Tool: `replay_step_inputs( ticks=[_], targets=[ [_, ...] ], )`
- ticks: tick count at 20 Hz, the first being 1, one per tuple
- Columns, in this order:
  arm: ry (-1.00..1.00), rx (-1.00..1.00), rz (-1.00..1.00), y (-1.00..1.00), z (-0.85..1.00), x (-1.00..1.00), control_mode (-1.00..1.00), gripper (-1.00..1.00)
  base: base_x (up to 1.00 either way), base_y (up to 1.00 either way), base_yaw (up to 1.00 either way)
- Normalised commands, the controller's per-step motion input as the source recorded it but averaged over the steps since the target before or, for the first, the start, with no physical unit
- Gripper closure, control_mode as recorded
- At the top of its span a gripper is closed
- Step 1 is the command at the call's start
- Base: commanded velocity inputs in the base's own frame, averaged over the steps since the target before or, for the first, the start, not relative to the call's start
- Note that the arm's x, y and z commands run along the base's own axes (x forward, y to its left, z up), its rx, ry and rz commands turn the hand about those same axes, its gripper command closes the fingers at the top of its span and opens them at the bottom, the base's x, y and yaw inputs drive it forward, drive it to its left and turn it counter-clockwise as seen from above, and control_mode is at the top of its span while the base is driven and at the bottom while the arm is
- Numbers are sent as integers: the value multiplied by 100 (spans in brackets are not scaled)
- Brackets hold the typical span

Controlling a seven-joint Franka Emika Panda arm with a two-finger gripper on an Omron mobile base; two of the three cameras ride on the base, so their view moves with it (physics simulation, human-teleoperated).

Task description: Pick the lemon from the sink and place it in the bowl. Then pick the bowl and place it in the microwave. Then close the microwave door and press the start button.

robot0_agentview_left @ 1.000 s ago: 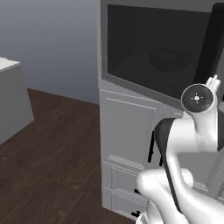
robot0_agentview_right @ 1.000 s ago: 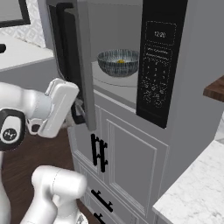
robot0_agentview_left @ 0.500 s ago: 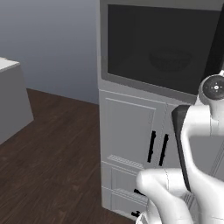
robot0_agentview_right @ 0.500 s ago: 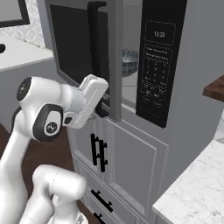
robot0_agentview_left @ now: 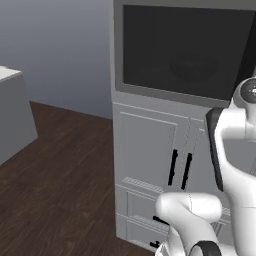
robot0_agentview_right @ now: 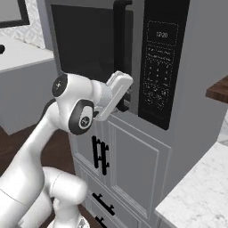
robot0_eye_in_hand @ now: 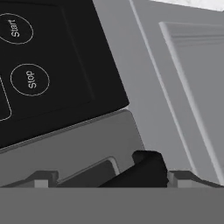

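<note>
The microwave is set into a tall grey cabinet. Its door, black glass in a grey frame, stands almost flush with the front; I cannot tell whether it is latched. My gripper presses against the door's lower corner beside the control panel, jaws wide and the lower end of the black door handle between them. In the hand view the dark handle end lies by the grey door corner, below the Start button and Stop button. The bowl shows faintly through the dark glass; I cannot make out the lemon. The sink is out of view.
Pale cabinet doors with black handles sit under the microwave. A marble counter lies at the lower right, a wooden shelf at the right edge. A grey counter stands left, dark wood floor in front.
The microwave door has swung from wide open to nearly shut, covering the bowl in the cavity. My arm has moved right with it, up to the control panel.
</note>
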Motion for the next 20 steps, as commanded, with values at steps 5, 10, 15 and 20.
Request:
replay_step_inputs(
  ticks=[5,10,15,20],
  targets=[
    [0,0,0,-1,-1,99,-100,-100,0,0,0],
    [0,0,0,-1,-21,98,-100,-100,0,0,0],
    [3,3,2,-27,-26,100,-100,-100,0,0,0],
    [12,9,6,-51,-28,71,-100,-100,0,0,0]
  ],
)
